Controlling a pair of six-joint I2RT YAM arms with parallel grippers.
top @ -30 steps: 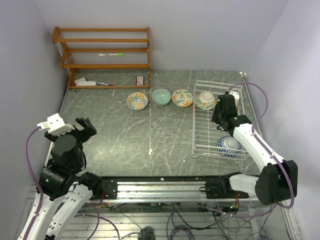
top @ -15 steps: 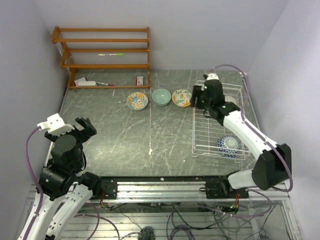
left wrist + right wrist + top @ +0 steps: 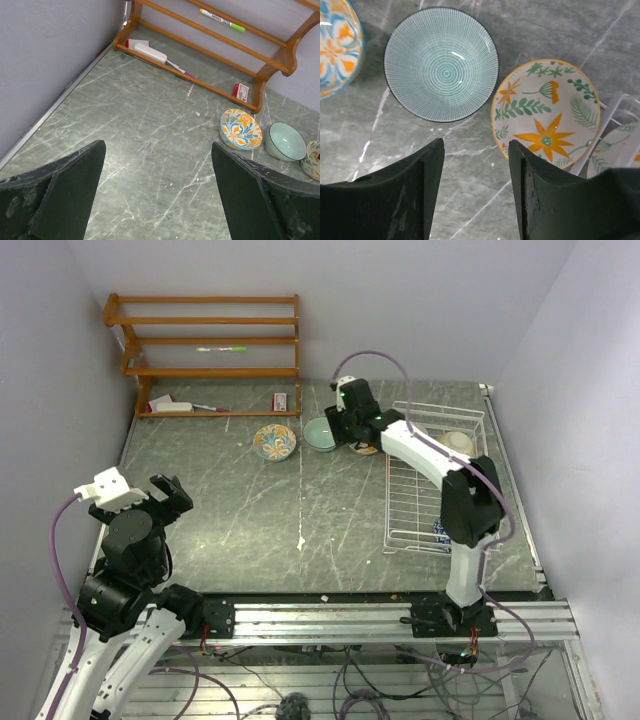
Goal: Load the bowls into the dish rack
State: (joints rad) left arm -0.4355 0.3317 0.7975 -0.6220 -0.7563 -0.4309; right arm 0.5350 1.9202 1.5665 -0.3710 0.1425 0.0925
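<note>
Three bowls stand on the table at the back: an orange-and-blue painted bowl [image 3: 274,441] [image 3: 335,47] [image 3: 240,129], a pale teal bowl [image 3: 320,434] [image 3: 441,64] [image 3: 285,141] and a yellow-flower bowl [image 3: 545,112], mostly hidden under my right arm in the top view. My right gripper [image 3: 347,432] [image 3: 475,145] is open and empty, hovering between the teal and flower bowls. The white wire dish rack [image 3: 420,502] holds a pale bowl [image 3: 458,443] at its far end and a blue-patterned bowl [image 3: 438,531] at its near end. My left gripper [image 3: 165,495] [image 3: 157,147] is open and empty over the table's left side.
A wooden shelf unit [image 3: 205,345] [image 3: 235,42] stands at the back left, with a marker and small items on it. The rack's wire corner [image 3: 620,112] lies just right of the flower bowl, with another leaf-patterned bowl [image 3: 617,152] behind it. Walls close in on both sides.
My right arm has swung left from over the dish rack to above the teal and flower bowls on the table. The left arm has not moved.
</note>
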